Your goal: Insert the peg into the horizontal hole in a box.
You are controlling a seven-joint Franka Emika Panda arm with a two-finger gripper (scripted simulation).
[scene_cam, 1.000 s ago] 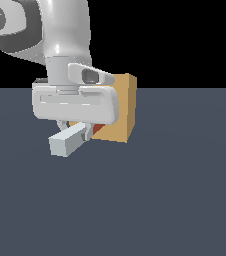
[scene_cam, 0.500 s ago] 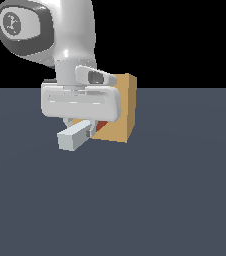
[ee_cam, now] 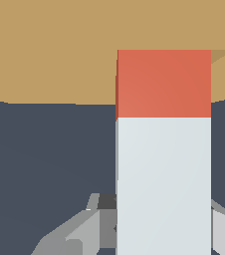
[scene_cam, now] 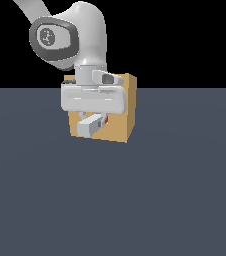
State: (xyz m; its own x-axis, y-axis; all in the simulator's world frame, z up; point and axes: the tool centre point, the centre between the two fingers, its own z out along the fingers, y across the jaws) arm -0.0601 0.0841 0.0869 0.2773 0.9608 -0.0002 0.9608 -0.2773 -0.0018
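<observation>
The tan box stands on the dark floor, partly behind my white gripper. The gripper is shut on the peg, held horizontal. The peg's pale grey half points away from the box and only a sliver of its orange-red half shows at the box's front face. In the wrist view the peg runs from my fingers to the box. Its orange-red end goes into the hole, of which a dark corner shows.
The box and the peg are over a flat dark grey-blue floor. The arm's white link and round grey joint rise above the gripper toward the exterior view's left. Nothing else is in view.
The gripper and peg have moved toward the box. More of the orange-red half has gone into the hole, so less of it shows now.
</observation>
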